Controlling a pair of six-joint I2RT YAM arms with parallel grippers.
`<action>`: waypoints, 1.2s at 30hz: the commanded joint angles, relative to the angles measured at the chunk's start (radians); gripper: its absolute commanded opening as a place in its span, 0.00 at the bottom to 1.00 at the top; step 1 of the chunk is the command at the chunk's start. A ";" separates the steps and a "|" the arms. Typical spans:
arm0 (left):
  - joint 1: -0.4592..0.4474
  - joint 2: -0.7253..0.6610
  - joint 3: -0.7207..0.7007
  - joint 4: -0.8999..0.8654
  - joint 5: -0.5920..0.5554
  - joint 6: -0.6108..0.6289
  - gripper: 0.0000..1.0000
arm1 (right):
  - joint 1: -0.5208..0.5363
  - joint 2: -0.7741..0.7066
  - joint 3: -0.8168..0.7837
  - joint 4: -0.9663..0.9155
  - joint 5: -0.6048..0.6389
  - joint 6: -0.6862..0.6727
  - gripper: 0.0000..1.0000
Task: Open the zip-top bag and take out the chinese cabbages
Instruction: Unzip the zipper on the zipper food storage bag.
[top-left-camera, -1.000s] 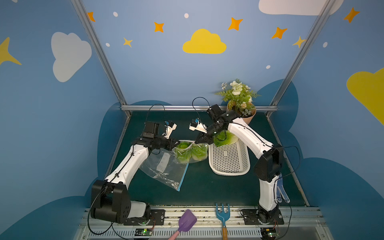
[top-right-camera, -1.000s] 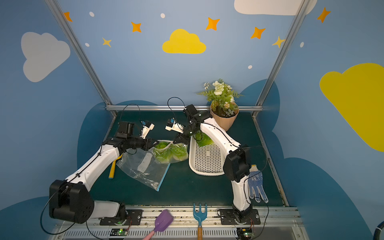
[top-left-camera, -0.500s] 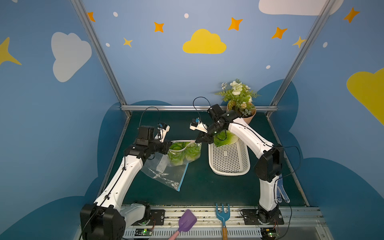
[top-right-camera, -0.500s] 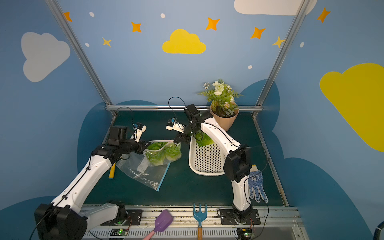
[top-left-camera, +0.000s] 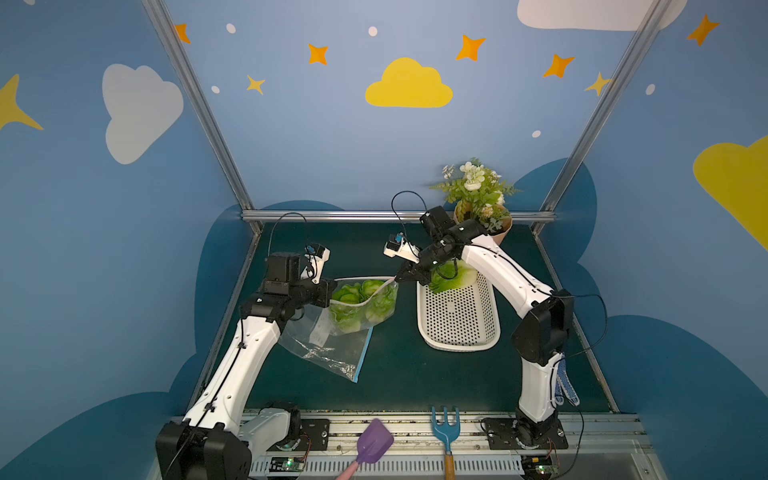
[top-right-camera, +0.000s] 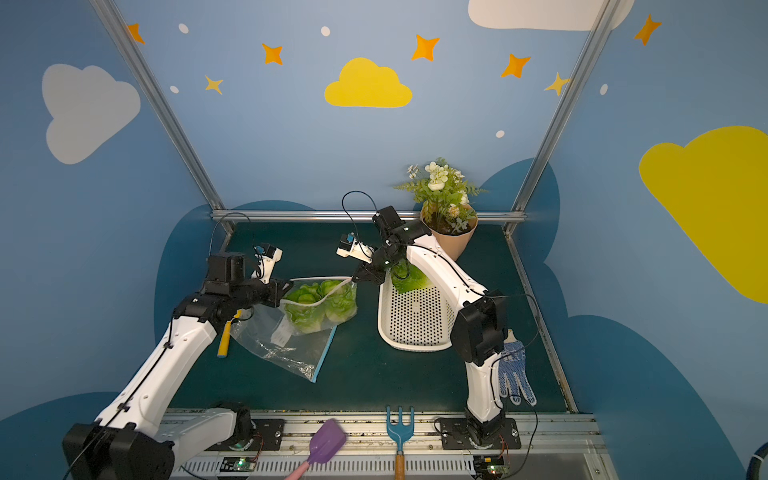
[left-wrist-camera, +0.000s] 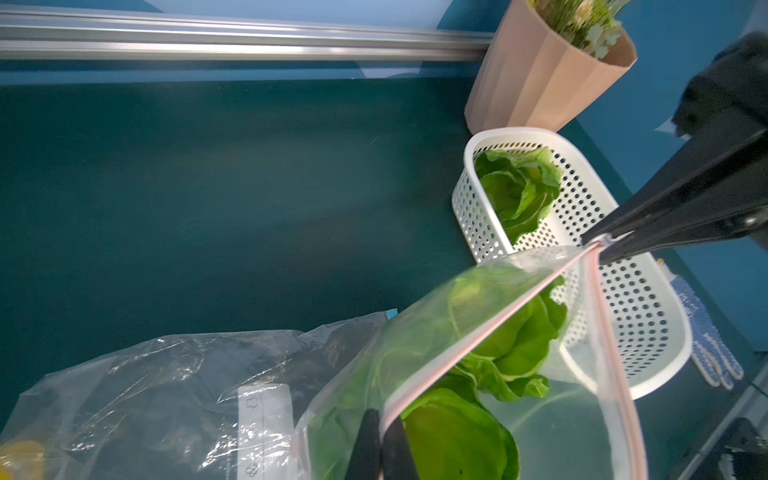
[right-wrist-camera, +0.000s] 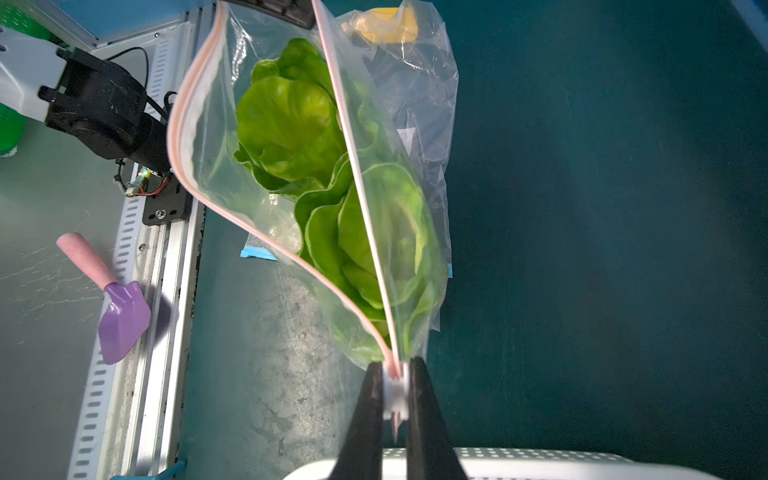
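Left wrist view shows the left gripper with its jaws closed on one pink-striped lip of the zip-top bag. In both top views this gripper hangs over the left half of the table. A second clear bag lies flat on the table below it, beside a yellow-handled tool near the left edge.

The zip-top bag's mouth stretches from the left gripper across to the right gripper, whose jaws are clamped on the white tab at the end of the zip. The two zip strips stand apart, one taut and one bowed out, so the mouth gapes. Two of the chinese cabbages sit inside the bag, leafy ends toward the mouth. Whether the bag's bottom touches the table cannot be told.

Just right of the right gripper, a white perforated basket stands right of the table's centre, with the third cabbage at its far end. A potted plant stands in the far right corner, and a dotted glove lies near the right edge.
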 joint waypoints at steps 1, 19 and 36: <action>-0.012 -0.044 0.042 0.096 0.043 -0.099 0.04 | -0.028 -0.040 -0.005 0.015 0.038 0.034 0.00; -0.301 -0.103 -0.135 0.364 -0.423 -0.167 0.04 | -0.014 0.059 -0.096 0.575 0.118 0.369 0.00; -0.515 -0.035 -0.204 0.480 -0.546 -0.291 0.04 | -0.024 -0.132 -0.315 0.651 0.249 0.507 0.76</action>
